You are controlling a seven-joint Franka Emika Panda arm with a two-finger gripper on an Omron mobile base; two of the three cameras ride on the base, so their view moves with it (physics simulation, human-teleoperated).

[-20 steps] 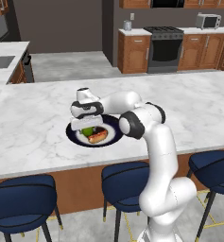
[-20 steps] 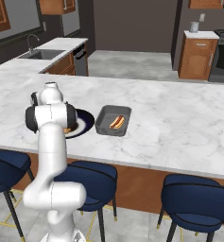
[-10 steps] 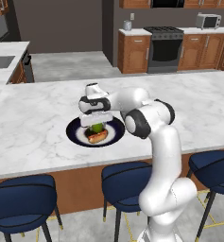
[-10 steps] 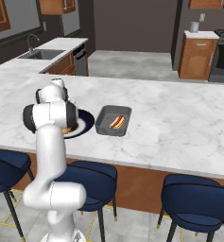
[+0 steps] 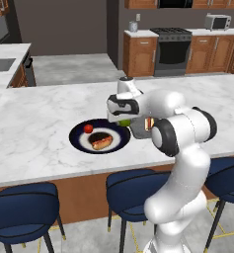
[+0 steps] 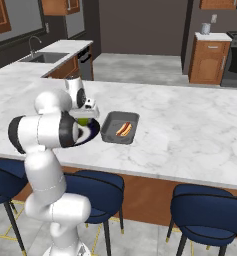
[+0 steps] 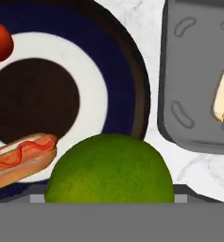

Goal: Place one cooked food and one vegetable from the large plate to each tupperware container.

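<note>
The large plate [image 5: 76, 141] lies on the marble counter with a hot dog [image 5: 101, 141] and a red tomato [image 5: 88, 128] on it. My gripper [image 5: 124, 117] hangs above the plate's right rim, shut on a round green vegetable [image 5: 124, 122]. In the hand view the green vegetable [image 7: 109, 170] sits low in the middle and hides the fingertips, with the plate [image 7: 127, 71] to the left and a grey tupperware container [image 7: 193, 80] to the right. That tupperware container [image 6: 110, 131] holds one hot dog [image 6: 123, 129]. My arm covers most of it in the left base view.
Blue stools [image 5: 133, 190] stand along the counter's near edge. Bare marble [image 6: 190, 130] stretches right of the container. A sink [image 6: 45, 57] lies on the far left counter, and cabinets and a stove [image 5: 173, 47] stand across the aisle.
My gripper has carried the green vegetable rightwards from over the middle of the plate to its right rim, nearer the tupperware container. The hot dog and tomato have stayed on the plate.
</note>
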